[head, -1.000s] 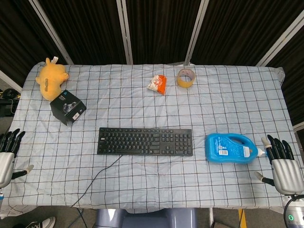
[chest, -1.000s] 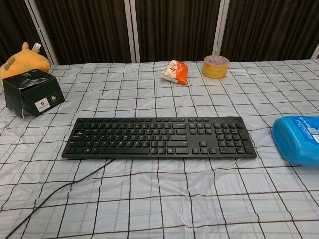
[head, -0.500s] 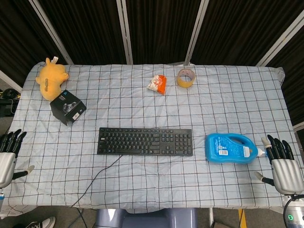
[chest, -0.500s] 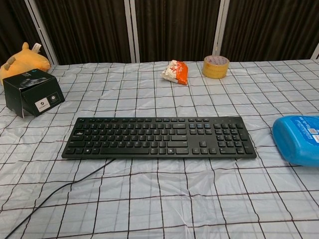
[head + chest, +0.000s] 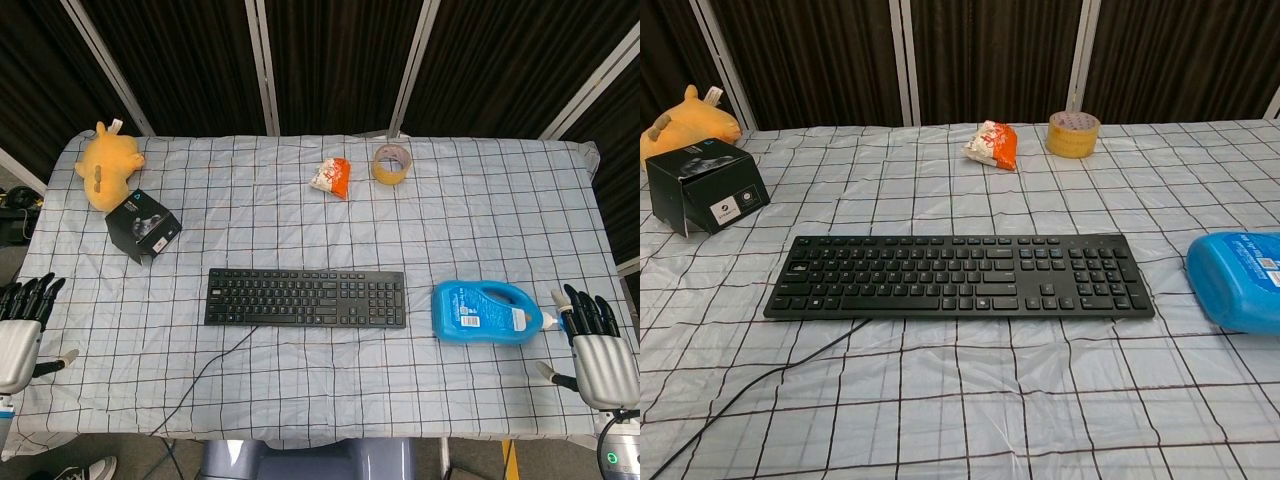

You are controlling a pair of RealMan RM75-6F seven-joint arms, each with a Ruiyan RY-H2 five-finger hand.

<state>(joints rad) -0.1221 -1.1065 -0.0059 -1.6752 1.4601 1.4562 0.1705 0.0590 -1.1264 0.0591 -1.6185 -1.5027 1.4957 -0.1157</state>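
Note:
My left hand [image 5: 20,332] hangs off the table's left edge, fingers apart and holding nothing. My right hand [image 5: 598,352] is at the table's right front corner, fingers spread and empty, just right of a blue bottle [image 5: 481,313] lying on its side; the bottle's cap points toward that hand. A black keyboard [image 5: 305,297] lies in the middle, its cable running off the front edge. The chest view shows the keyboard [image 5: 958,276] and the bottle's end [image 5: 1239,279], but neither hand.
A yellow plush toy [image 5: 105,162] and a black box [image 5: 143,225] sit at the back left. An orange-and-white snack packet [image 5: 331,177] and a roll of tape [image 5: 390,164] lie at the back centre. A checked cloth [image 5: 480,230] covers the table.
My left hand has drifted slightly down and to the right beside the table edge. Everything else stays where it was.

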